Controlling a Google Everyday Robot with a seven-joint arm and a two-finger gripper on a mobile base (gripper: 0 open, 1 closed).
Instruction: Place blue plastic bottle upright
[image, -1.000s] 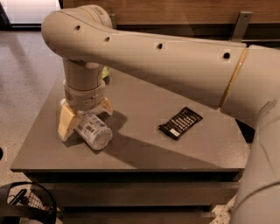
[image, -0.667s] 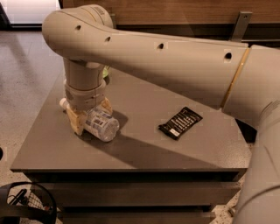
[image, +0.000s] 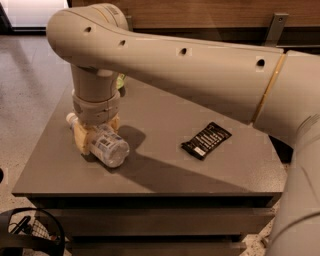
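The blue plastic bottle (image: 111, 148) lies on its side near the left edge of the grey table (image: 165, 115). It is clear, with a white label. Its white cap (image: 70, 119) points back-left and its base points toward the front. My gripper (image: 97, 136) comes straight down over the bottle's middle. Its tan fingers (image: 83, 141) sit on either side of the bottle and are closed against it. The bottle still rests on the tabletop.
A flat black wrapper (image: 206, 140) lies right of centre on the table. A sliver of a green snack bag (image: 120, 80) shows behind my wrist. My arm spans the back of the table. A black wire object (image: 27, 235) sits on the floor at the front left.
The fingers stood spread wide beside the bottle and have since closed in on its body. The bottle has turned slightly, still lying down.
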